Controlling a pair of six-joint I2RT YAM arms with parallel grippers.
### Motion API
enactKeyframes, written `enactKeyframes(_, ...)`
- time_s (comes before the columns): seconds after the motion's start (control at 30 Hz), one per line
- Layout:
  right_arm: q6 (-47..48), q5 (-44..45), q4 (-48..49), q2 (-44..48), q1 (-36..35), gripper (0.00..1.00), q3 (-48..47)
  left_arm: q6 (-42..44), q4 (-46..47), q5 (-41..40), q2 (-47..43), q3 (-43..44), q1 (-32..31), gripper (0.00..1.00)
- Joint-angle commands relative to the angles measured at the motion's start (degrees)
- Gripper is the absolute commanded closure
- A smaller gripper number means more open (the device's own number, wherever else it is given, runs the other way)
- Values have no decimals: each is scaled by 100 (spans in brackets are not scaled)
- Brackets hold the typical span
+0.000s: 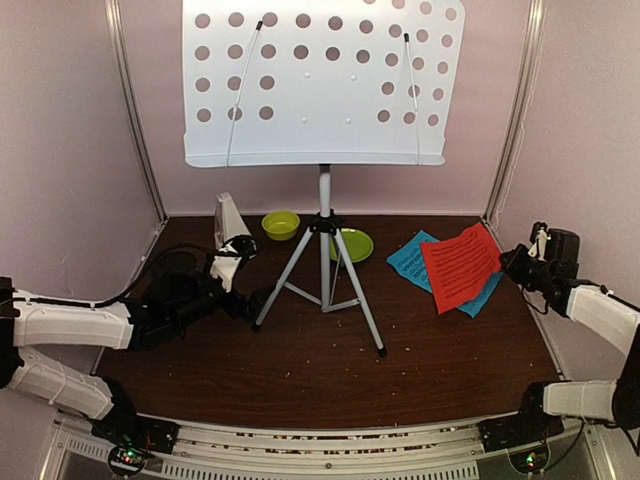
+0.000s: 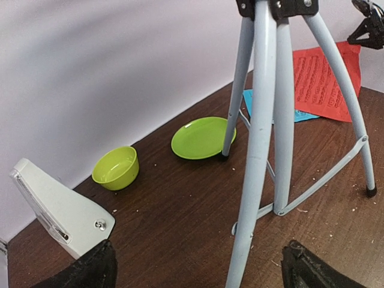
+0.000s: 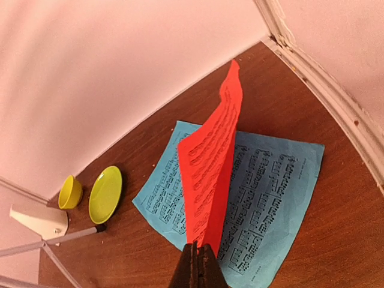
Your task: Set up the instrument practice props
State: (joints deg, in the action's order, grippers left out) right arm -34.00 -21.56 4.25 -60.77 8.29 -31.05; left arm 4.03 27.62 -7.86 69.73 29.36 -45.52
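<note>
A dark wood grain, flecked with pale crumbs, is shown by the table [image 1: 300,370]. The perforated stand desk [image 1: 320,85] is finished matt and pale — thin painted sheet. The tripod [image 2: 261,120] is made of smooth, faintly shiny tubes with black plastic joints. Glossy lime plastic is seen in the bowl [image 2: 116,168] and plate [image 2: 201,137] near the far edge; smooth whitish plastic in the metronome [image 2: 60,210]. The red sheet [image 3: 210,168] and blue sheet [image 3: 270,198] are matt printed paper.

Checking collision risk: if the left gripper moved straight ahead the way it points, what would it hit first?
Likely the tripod: its near leg stands right ahead of the open left gripper; exact depth unclear.
</note>
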Motion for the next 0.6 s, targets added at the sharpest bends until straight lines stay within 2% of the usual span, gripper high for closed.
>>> enactKeyframes(0.0,1229,-309,-1462,633,-237,100,-596,289,-133,-57,-181,304,-158,2)
enactKeyframes(0.13,1973,-287,-2627,1027,-723,100,-1224,430,-274,-78,-236,457,-303,2)
enactKeyframes(0.3,2099,108,-3642,1338,-1373,100,-1740,637,-395,67,-231,663,-542,2)
enactKeyframes(0.4,2190,-183,-4179,1457,-1606,100,-2086,878,-468,215,-223,796,-739,2)
enactKeyframes(0.57,2314,-637,-5019,1645,-2050,100,-2672,1086,-849,947,-210,1112,-880,3)
